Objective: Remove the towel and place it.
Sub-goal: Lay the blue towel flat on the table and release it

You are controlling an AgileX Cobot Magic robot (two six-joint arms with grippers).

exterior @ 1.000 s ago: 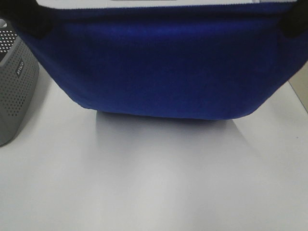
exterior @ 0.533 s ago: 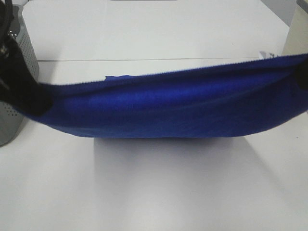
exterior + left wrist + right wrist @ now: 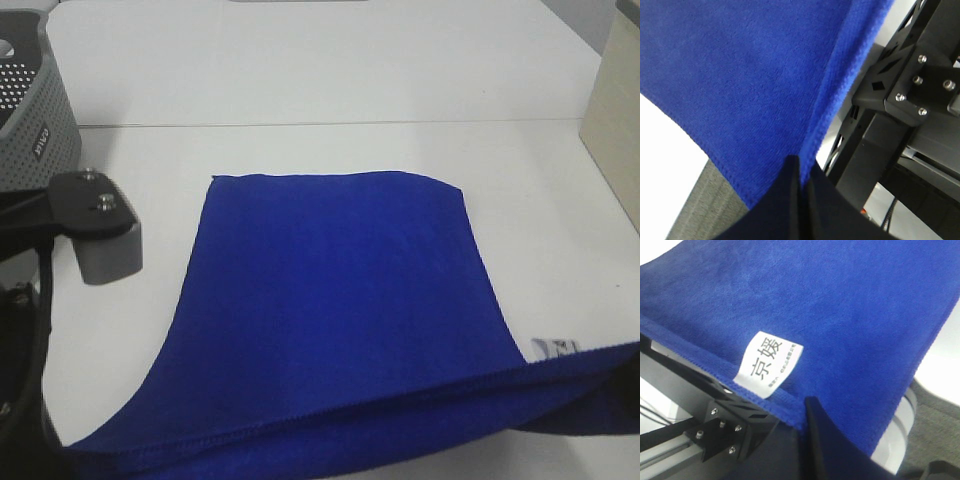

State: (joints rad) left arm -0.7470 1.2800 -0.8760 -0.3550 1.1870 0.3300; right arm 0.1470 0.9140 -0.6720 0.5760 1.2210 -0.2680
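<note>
The royal-blue towel (image 3: 340,290) lies spread over the white table (image 3: 300,80); its far part rests flat and its near edge is lifted toward the front. A small white tag (image 3: 555,347) sits at the near right corner. In the left wrist view my left gripper (image 3: 802,175) is shut on the towel's near left corner (image 3: 765,100). My right gripper (image 3: 802,415) is shut on the towel's hem beside the printed tag (image 3: 769,363). In the high view, both sets of fingertips are out of frame.
A grey perforated basket (image 3: 30,100) stands at the table's far left. A beige box (image 3: 615,120) stands at the right edge. A black and grey part of the left arm (image 3: 95,215) hangs over the table's left side. The wrist views show a black metal frame (image 3: 900,90) below the table edge.
The towel hung high, stretched between both grippers and filling the view. It has come down and toward the near side, and its far part now lies flat on the table.
</note>
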